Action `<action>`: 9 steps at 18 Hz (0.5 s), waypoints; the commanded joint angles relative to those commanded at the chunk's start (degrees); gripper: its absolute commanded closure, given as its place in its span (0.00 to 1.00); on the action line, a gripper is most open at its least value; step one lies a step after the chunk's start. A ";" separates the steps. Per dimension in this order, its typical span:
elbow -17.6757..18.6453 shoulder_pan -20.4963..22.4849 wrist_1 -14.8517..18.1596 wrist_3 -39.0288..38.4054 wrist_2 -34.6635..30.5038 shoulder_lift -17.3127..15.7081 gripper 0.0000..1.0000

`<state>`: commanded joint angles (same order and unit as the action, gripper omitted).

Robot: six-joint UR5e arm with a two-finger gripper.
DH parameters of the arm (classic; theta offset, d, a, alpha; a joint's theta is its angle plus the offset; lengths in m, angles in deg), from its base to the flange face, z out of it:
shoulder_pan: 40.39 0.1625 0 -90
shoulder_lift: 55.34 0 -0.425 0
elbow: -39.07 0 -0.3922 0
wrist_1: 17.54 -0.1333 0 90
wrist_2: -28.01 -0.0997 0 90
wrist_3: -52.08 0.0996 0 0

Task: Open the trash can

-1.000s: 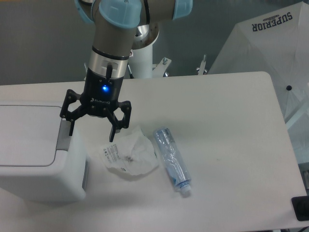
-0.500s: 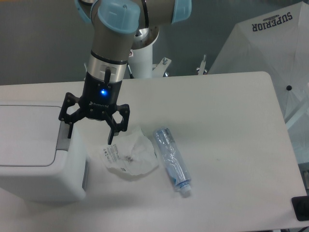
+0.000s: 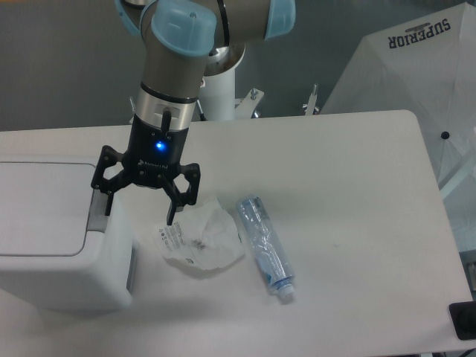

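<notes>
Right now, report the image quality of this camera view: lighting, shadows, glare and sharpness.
Fixed camera view: even, soft overhead lighting; only faint shadows beside the trash can and under the crumpled wrapper. No strong glare on the table, just small highlights on the clear bottle. The open end effector is sharp, its blue indicator light slightly bloomed. Focus holds across the frame.

Arm enters from 12 o'clock, wrist near vertical, tool pointing down. Gripper [image 3: 140,206] spread wide, nothing between the fingers [image 3: 173,210]; one tip toward 9 o'clock, the other toward 3 o'clock. Blue indicator lit on the black gripper body.
</notes>
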<state>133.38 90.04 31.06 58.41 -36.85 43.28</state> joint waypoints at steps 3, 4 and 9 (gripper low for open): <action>-0.17 0.00 0.00 0.00 -0.09 0.26 0.00; -0.18 0.00 0.00 0.00 0.00 0.26 0.00; -0.09 0.00 0.00 -0.09 0.00 0.35 0.00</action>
<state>133.29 90.04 31.06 58.32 -36.85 43.63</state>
